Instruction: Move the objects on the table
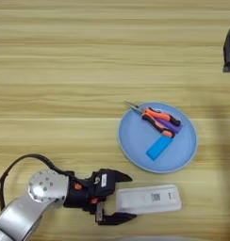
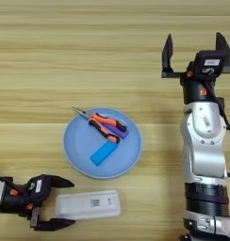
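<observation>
My left tool (image 1: pixel 120 197) gapes wide around the end of the flat white device (image 1: pixel 148 199); orange-handled pliers (image 1: pixel 154 118) lie on the plate (image 1: pixel 131 141). My right tool (image 2: pixel 194 52) stands wide open.

Orange-black pliers (image 1: pixel 157 120); white device (image 1: pixel 147 199); light-blue plate (image 1: pixel 135 141).

A: What gets cut off here?

B: In the left eye view, the right hand (image 1: pixel 229 52) shows only one black finger at the picture's edge. In the right eye view, the left arm runs off the left edge behind the left hand (image 2: pixel 60 202).

A: Anything hidden?

B: The pliers (image 1: pixel 155 118) cover part of a purple piece (image 1: pixel 176 125) on the plate (image 1: pixel 132 141); its shape cannot be told. The label (image 1: pixel 156 196) on the white device (image 1: pixel 147 199) is too small to read.
</observation>
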Robot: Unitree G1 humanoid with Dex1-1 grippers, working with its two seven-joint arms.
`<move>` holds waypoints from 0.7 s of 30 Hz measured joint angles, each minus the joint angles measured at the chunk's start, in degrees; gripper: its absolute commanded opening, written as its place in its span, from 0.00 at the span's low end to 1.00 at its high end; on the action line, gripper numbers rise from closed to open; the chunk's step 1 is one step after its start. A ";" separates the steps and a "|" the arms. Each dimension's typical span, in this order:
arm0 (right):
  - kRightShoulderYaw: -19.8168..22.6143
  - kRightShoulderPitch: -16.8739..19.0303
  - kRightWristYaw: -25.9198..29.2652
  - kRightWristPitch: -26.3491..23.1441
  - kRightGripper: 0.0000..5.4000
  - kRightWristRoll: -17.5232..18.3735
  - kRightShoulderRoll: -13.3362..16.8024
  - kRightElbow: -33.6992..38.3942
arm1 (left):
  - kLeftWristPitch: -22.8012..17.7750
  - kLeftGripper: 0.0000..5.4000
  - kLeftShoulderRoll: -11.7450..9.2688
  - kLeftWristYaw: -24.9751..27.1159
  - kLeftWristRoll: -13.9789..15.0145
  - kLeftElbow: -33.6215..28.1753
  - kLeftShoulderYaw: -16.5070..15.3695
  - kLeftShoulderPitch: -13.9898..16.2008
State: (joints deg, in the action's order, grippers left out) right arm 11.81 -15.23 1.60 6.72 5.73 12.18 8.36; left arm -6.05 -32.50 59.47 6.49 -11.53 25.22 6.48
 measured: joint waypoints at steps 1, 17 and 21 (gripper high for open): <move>0.00 0.00 0.00 0.00 1.00 0.00 0.00 0.03 | -0.10 0.67 0.01 -0.01 0.00 -0.01 0.07 -0.10; 0.08 0.00 0.01 -1.35 1.00 0.47 -0.04 1.07 | -0.43 0.53 -0.23 -0.01 0.02 0.01 0.09 -0.55; 0.11 0.00 0.01 -1.43 1.00 0.66 -0.08 1.10 | -0.27 0.53 -0.25 0.07 0.09 0.55 -0.18 -0.80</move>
State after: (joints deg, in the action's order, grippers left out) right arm 11.92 -15.23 1.61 5.29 6.39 12.10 9.46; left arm -6.32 -32.75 59.54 6.59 -10.98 25.04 5.68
